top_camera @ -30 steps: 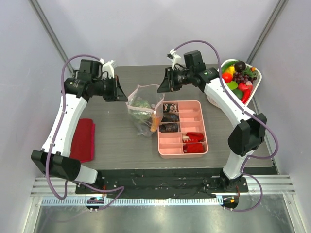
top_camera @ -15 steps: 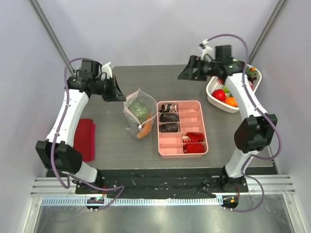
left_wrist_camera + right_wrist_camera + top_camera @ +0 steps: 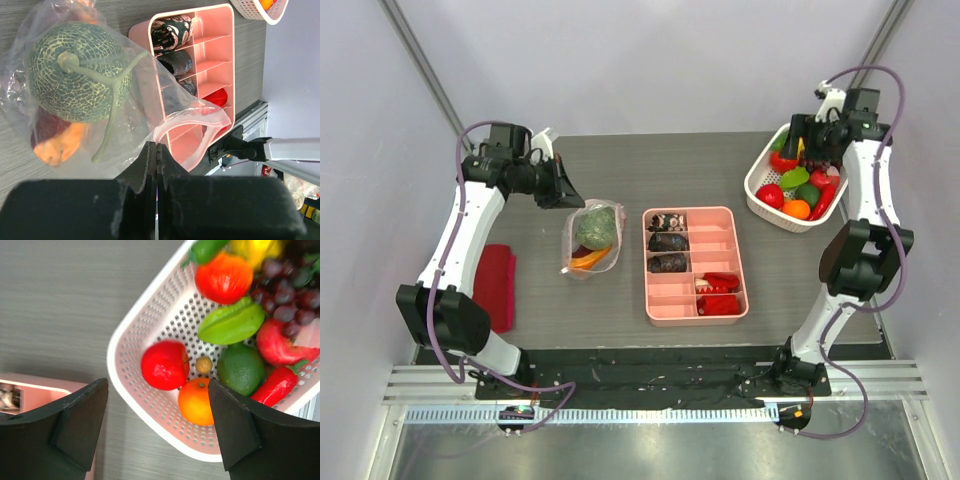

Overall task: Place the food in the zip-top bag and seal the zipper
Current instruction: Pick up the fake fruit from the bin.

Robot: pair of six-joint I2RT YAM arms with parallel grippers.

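The clear zip-top bag lies left of centre on the table. It holds a green netted melon and an orange piece. My left gripper is shut on the bag's edge, close to its open mouth. The whitish zipper curves round that mouth. More food fills the white basket at the back right: a red tomato, an orange, a lime and others. My right gripper hangs open above the basket's near corner, holding nothing.
A pink compartment tray with dark lumps and red pieces stands just right of the bag. A red folded cloth lies at the left edge. The basket's rim passes under my right gripper.
My right gripper let go at the bag's mouth, opened and swung to the basket at the back right. The bag has slumped leftward and lower, still pinched by my left gripper.
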